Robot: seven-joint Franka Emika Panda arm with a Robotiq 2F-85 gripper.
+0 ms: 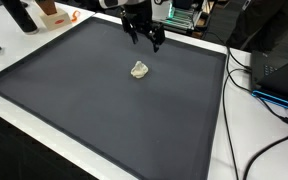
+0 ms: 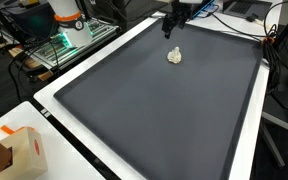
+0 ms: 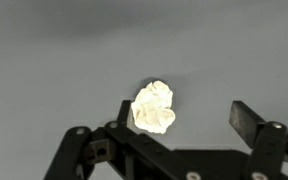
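Your gripper (image 3: 186, 110) is spread wide. In the wrist view the two black fingers (image 3: 246, 116) stand well apart with nothing between their pads. Looking past them, a crumpled white paper wad (image 3: 154, 107) shows in the gap, much closer to the finger on the picture's left than to the other. It lies on the dark grey mat (image 3: 64, 50).

In both exterior views the gripper (image 1: 144, 42) hangs above the mat, clear of the wad (image 1: 139, 70), and sits a little nearer the mat's far edge than the wad does. There's no contact; you're above it and holding nothing. From the opposite side it reads the same, with the gripper (image 2: 173, 30) up and the wad (image 2: 174, 56) lying alone just below it in the picture.

The mat (image 1: 94, 100) covers nearly the whole white table (image 1: 227, 100), and only a pale rim shows around it. Off the table's edge, black cables (image 1: 269, 100) trail down. Farther out, in an exterior view, a pale box (image 2: 24, 150) sits on a separate white table.
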